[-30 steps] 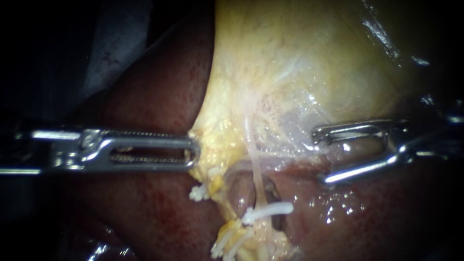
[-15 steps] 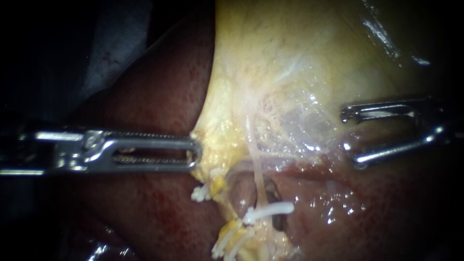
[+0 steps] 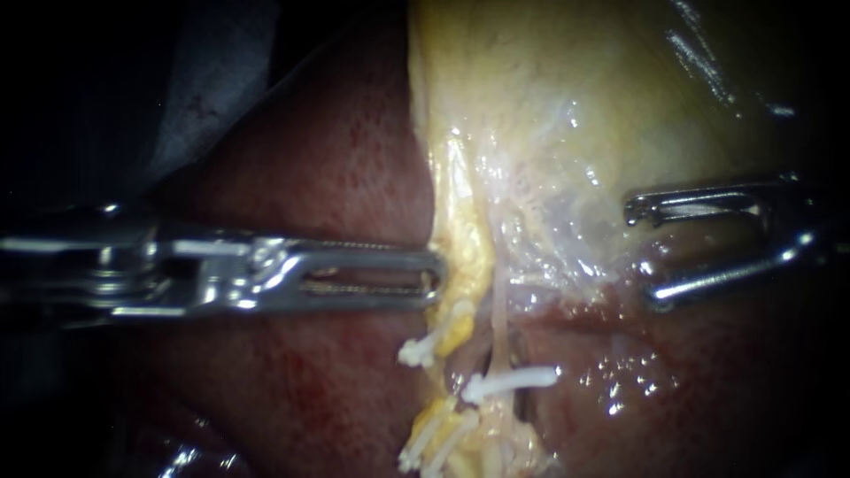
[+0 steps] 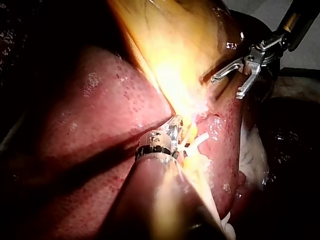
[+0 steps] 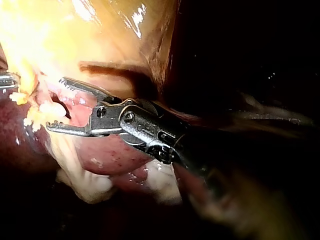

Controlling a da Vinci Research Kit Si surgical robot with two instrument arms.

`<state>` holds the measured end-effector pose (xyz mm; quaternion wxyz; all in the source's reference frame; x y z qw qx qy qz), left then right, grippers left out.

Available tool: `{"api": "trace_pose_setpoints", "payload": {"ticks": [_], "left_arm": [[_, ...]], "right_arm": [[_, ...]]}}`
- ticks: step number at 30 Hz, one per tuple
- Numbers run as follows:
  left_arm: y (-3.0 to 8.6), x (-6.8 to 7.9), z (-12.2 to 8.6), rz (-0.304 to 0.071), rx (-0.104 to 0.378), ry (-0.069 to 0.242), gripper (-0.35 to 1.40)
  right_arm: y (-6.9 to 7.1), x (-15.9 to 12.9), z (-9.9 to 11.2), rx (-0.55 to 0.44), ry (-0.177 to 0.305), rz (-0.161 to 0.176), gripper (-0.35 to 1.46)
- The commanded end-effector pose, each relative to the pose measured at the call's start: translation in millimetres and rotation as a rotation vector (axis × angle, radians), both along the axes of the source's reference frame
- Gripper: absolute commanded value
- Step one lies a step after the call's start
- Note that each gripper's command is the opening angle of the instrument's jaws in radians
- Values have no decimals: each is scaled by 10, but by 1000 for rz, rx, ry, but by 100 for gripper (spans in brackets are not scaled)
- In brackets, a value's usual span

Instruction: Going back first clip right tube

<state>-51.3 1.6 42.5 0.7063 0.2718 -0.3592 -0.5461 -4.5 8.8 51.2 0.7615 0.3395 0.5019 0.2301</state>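
Endoscope view, and the white clip is the marker: it sits square across the right tube, a thin pale strand dropping from the gallbladder down onto the clip. The liver lies dark red on both sides of the clip.

The left instrument comes in level, up and to the left of the clip. Its claw is closed, both halves together with the tip pinched on the yellow fatty edge of the gallbladder. The left wrist view agrees: that claw is buried in the bright yellow fold, with a white clip just beside it.

The right instrument sits up and to the right of the clip, well clear of it. Its claw is spread wide and grips nothing, one half over the glistening gallbladder membrane, the other over the liver's edge. Its own wrist view shows the same claw gaping with pink tissue showing between the halves. The left wrist view has it open too.

The other clips lie left of and below the marker clip, in the yellow fat.
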Motion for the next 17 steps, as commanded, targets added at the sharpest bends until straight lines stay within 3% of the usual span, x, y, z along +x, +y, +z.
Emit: {"api": "trace_pose_setpoints", "payload": {"ticks": [1, 17], "left_arm": [[-2, -1, 0, 2, 0, 0, -35], [-3, -2, -1, 2, 0, -1, -35]], "right_arm": [[-1, 0, 1, 0, 0, 0, 60], [-1, 0, 1, -1, 0, 0, 60]]}}
